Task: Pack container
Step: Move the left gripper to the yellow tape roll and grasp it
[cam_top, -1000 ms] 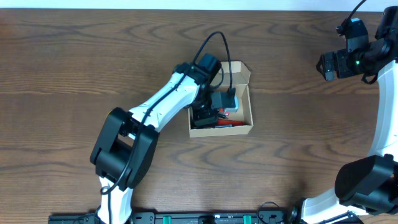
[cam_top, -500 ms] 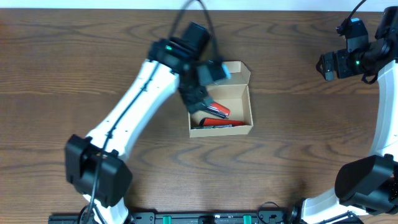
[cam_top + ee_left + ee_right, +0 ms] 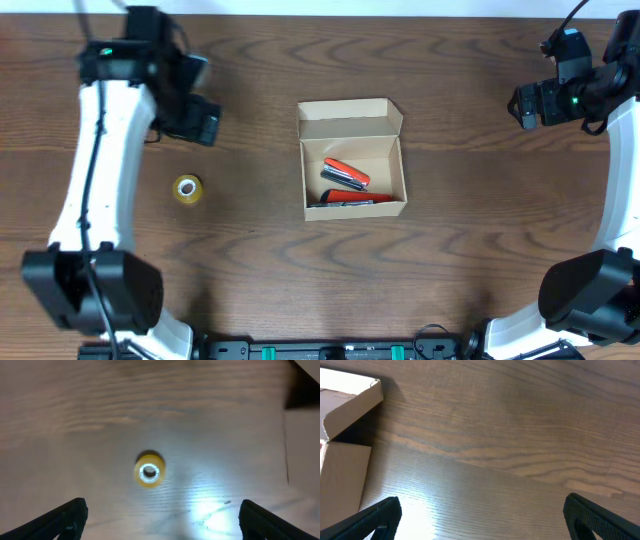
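Since the earlier frames the left arm has swung away from the box (image 3: pixel 350 128) to the far left of the tabletop (image 3: pixel 480 250), and its left tool (image 3: pixel 162 520), which was over the box interior, now hangs over a small yellow tape roll (image 3: pixel 149 468) with its fingers spread wide and nothing between them. The right tool (image 3: pixel 487 520) has not shifted; it sits at the right edge, fingers likewise wide apart and empty, with a corner of the box at the left of its wrist view. The box stands near the middle of the tabletop, its lid (image 3: pixel 350 112) folded back on the far side. Inside lie two red-and-black items, probably staplers (image 3: pixel 346 176), one slanted across the floor and one along the near wall. Judged from this layout, packing is partly done: two items are in, the tape roll lies well apart from the box to its left and appears to be the next piece, and the lid is not yet closed. No brand, label or writing is legible; the cardboard is plain.
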Tool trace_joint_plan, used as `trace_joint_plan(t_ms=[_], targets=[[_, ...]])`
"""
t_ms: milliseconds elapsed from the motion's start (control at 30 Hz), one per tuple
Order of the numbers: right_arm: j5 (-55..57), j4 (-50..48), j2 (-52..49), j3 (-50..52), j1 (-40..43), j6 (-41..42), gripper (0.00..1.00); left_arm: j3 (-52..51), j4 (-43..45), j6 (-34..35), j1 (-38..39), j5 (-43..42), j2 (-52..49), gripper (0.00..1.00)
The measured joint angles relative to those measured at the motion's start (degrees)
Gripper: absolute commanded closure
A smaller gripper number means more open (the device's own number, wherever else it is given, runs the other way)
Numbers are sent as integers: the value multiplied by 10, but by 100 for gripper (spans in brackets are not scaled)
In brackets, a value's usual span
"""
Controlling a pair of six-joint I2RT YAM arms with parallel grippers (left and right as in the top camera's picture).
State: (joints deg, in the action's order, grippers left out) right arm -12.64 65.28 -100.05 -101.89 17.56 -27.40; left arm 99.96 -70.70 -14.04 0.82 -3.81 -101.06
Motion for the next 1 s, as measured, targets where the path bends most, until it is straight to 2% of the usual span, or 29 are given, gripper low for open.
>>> trace_joint_plan(t_ms=[67,233,433,733,1000], targets=[[-2,-1,0,0,0,0,1,-43,29,29,-4,7,25,5],[-5,-2,0,1,0,0,1,-223,155,95,16,18,105,4],[-7,-2,0,1,0,0,1,-380,272,128,21,19,176,5],[-7,-1,0,1,0,0,1,-408,304,139,-19,2,179,5],[-15,-2,0,1,0,0,1,-408,310,141,-21,-6,125,5]])
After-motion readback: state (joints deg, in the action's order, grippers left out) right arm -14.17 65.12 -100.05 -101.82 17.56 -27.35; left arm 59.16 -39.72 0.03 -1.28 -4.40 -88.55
